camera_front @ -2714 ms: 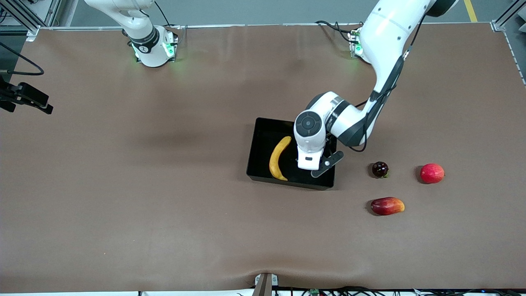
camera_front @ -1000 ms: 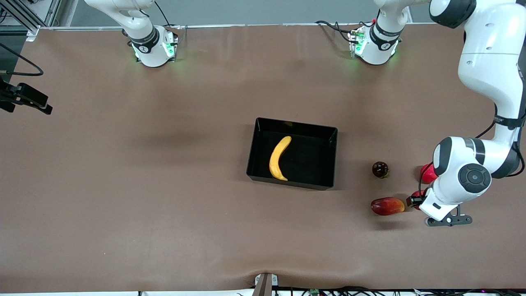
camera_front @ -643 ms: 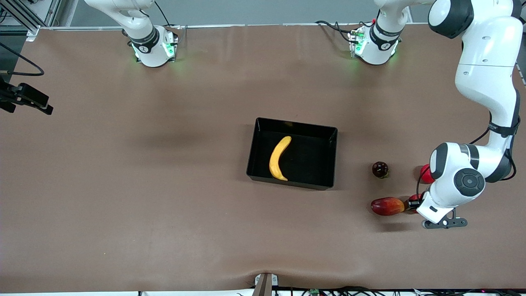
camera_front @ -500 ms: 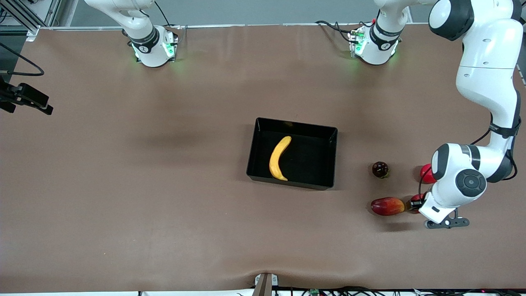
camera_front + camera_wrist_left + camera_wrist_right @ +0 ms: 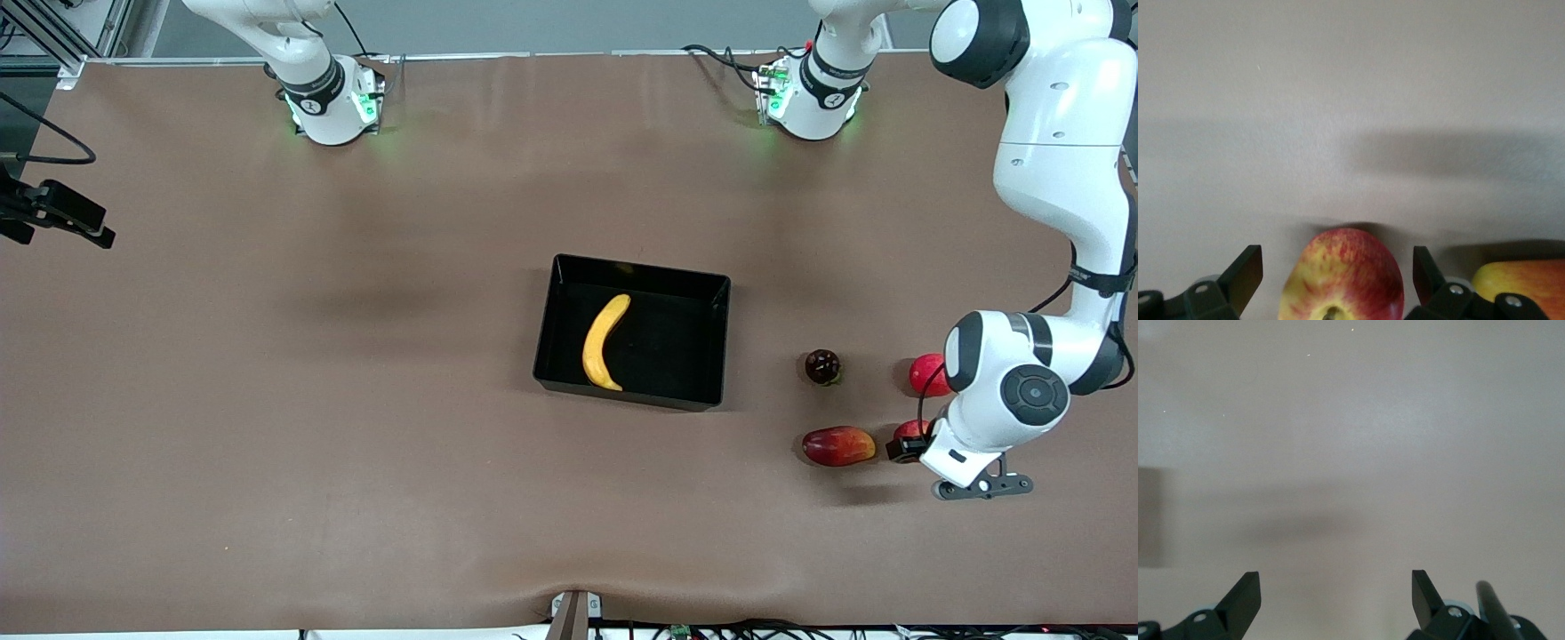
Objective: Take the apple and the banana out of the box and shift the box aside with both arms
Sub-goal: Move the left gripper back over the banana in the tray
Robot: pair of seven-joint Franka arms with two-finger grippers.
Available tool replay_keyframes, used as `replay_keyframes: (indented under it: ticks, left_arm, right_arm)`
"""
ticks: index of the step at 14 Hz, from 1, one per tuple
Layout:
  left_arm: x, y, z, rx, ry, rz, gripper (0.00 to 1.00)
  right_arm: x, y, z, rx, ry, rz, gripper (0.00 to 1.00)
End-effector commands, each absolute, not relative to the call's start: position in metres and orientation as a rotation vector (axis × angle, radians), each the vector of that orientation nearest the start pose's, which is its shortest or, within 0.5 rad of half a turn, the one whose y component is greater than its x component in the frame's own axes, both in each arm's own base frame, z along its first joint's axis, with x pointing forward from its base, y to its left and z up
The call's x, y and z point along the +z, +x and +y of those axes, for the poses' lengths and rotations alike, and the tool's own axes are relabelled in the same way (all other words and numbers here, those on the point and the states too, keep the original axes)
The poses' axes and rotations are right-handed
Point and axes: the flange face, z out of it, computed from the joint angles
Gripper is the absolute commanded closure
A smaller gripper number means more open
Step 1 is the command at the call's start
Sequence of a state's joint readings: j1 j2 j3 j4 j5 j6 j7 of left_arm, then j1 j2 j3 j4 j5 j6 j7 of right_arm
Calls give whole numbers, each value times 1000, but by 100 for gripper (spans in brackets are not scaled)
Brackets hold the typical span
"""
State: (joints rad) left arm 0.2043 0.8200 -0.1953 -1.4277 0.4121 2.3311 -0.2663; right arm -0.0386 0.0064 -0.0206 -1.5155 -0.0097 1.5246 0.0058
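Observation:
The black box (image 5: 716, 293) sits mid-table with the yellow banana (image 5: 604, 342) lying inside it. Toward the left arm's end, the small red apple with yellow patches (image 5: 912, 430) (image 5: 1345, 275) rests on the table beside a red-yellow oval fruit (image 5: 837, 445) (image 5: 1521, 285). My left gripper (image 5: 909, 444) (image 5: 1336, 267) is low around that apple and open, with a gap between each finger and the fruit. My right gripper (image 5: 1335, 587) is open over bare table, nothing between its fingers; it shows at the edge of the front view.
A dark red round fruit (image 5: 822, 366) and a red round fruit (image 5: 926, 373), partly covered by the left arm, lie farther from the front camera than the apple. My right gripper (image 5: 62, 213) juts in at the right arm's end of the table.
The left gripper's fingers have spread off the apple, which now sits free between them. The left hand has moved far toward its own end of the table. The right arm has not moved.

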Motion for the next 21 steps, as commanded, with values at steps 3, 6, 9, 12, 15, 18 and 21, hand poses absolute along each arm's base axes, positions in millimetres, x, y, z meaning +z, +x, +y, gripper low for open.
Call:
replay_keyframes:
  ticks: [3,6,9,12,15,18,21]
  left_arm:
    - [318,720,-19,-86,-2988,-46,0]
    - [374,698,-77,9,-3050,10,0]
    - [404,671,-146,109,-3129,-39,0]
    - [418,637,-234,160,-3141,-129,0]
    - [404,596,-324,183,-3125,-51,0]
    - [374,569,-388,122,-3104,-92,0]
    - [340,565,-423,37,-3157,-60,0]
  right_arm:
    - [645,552,-36,-19,-3155,115,0]
    - [645,552,-37,-16,-3157,118,0]
    - [645,552,-37,-19,-3157,115,0]
    - [645,552,-37,-19,-3157,118,0]
    - [645,552,-39,-19,-3155,125,0]
    - [645,552,-39,-19,-3155,125,0]
    - [645,552,-41,-16,-3155,129,0]
